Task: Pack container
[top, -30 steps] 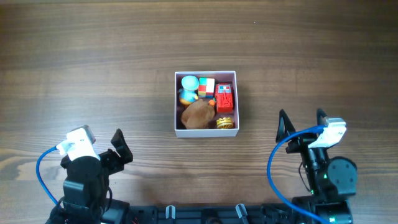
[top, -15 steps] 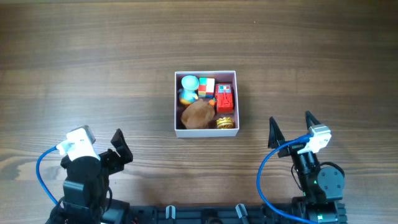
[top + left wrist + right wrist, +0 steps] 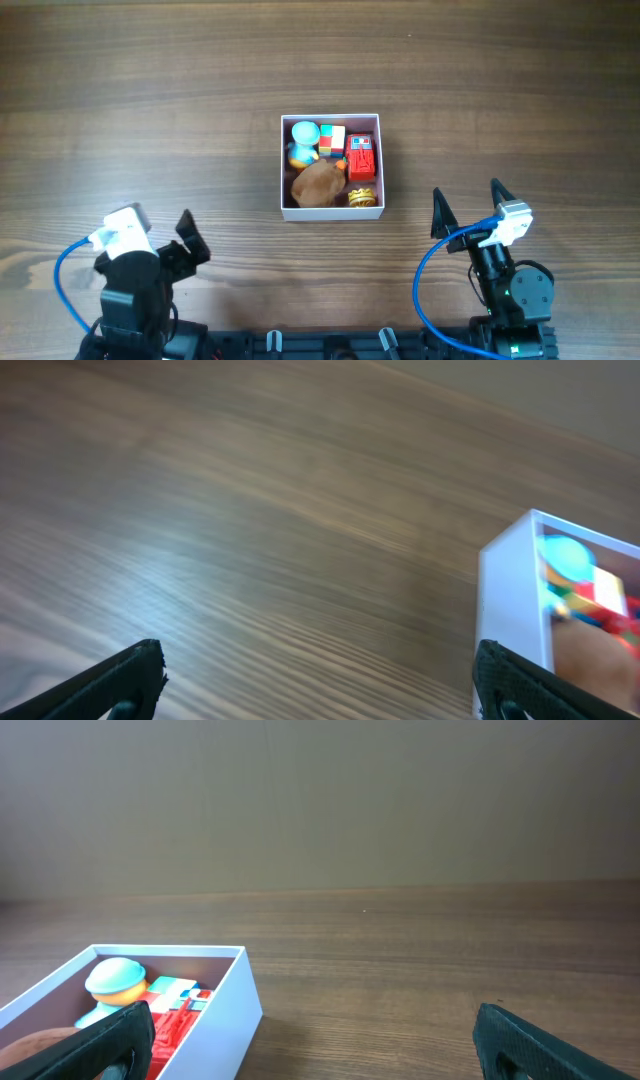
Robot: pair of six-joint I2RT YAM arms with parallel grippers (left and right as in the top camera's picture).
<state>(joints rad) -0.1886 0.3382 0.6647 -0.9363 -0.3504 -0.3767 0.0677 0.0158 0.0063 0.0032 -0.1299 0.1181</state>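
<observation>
The container (image 3: 332, 211) is a shallow white square box at the table's middle. It holds a blue-capped toy figure (image 3: 303, 141), a colourful cube (image 3: 332, 139), a red toy (image 3: 361, 157), a brown lump (image 3: 318, 184) and a small gold piece (image 3: 362, 196). It also shows in the left wrist view (image 3: 510, 595) and the right wrist view (image 3: 226, 1010). My left gripper (image 3: 190, 237) is open and empty at the front left, far from the box. My right gripper (image 3: 468, 205) is open and empty at the front right.
Bare wooden table (image 3: 150, 110) lies all round the container. A plain wall (image 3: 320, 800) stands behind the table's far edge in the right wrist view. Blue cables (image 3: 432, 280) loop beside both arm bases.
The right arm drew back towards its base and a little left between one second and half a second ago, then stayed. The left arm barely moved. The container has not moved.
</observation>
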